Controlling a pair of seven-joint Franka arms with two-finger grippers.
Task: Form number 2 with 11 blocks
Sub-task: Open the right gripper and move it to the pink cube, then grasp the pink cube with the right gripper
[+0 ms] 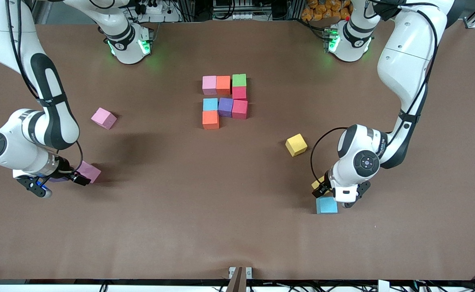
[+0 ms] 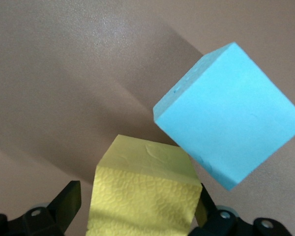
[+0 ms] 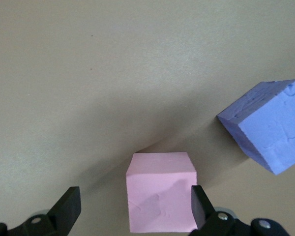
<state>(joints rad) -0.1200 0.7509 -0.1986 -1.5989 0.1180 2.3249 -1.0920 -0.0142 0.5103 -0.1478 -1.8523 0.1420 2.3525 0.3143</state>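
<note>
Mid-table, several touching blocks [image 1: 225, 107] stand in rows: pink, orange and green farthest from the camera, a red one under the green, then light blue, purple and red, and an orange one nearest. My left gripper [image 1: 322, 188] [image 2: 137, 204] is open, low around a yellow block [image 1: 317, 183] [image 2: 145, 191]. A light blue block [image 1: 326, 205] [image 2: 231, 113] lies just beside it. My right gripper [image 1: 81, 177] [image 3: 135, 204] is open above a pink block [image 1: 89, 171] [image 3: 160, 201], not yet down around it. A purple block [image 3: 268, 123] sits close by.
A loose pink block [image 1: 103, 118] lies toward the right arm's end of the table. A loose yellow block [image 1: 296, 144] lies toward the left arm's end, between the cluster and my left gripper. The brown table [image 1: 205, 211] runs on bare toward the camera.
</note>
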